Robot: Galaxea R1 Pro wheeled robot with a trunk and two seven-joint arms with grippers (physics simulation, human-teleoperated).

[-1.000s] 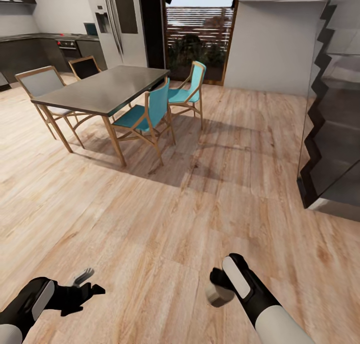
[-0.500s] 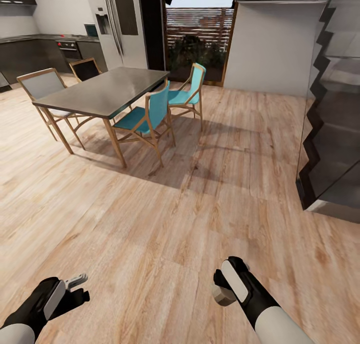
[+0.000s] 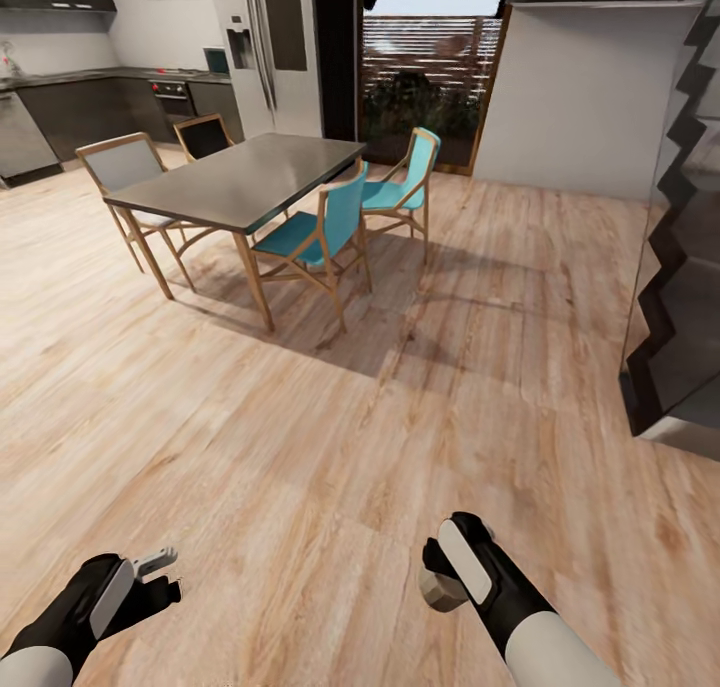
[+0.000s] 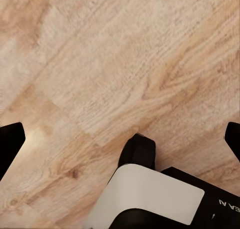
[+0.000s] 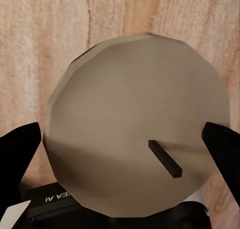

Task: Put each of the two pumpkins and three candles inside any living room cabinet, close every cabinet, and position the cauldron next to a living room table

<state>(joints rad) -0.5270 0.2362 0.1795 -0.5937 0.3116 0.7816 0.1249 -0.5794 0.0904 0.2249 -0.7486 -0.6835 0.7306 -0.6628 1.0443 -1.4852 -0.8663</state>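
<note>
My right gripper [image 3: 437,575] hangs low over the wood floor, shut on a squat beige candle [image 3: 438,589]. In the right wrist view the candle's flat round top [image 5: 135,119] with its short dark wick sits between the two black fingertips [image 5: 17,149]. My left gripper [image 3: 160,567] is at the lower left, open and empty, and the left wrist view has bare floor between its fingertips [image 4: 10,144]. The pumpkins, the cabinet and the cauldron are out of view.
A grey-topped dining table [image 3: 235,182] stands ahead on the left with two teal chairs [image 3: 320,232] and two wooden ones. Behind it are dark kitchen units [image 3: 60,112] and a glass door [image 3: 425,77]. A dark staircase [image 3: 680,297] rises at the right.
The camera has turned left, so the table and stairs have slid right in the picture. My left gripper stayed at about the same height. The right gripper still holds the candle.
</note>
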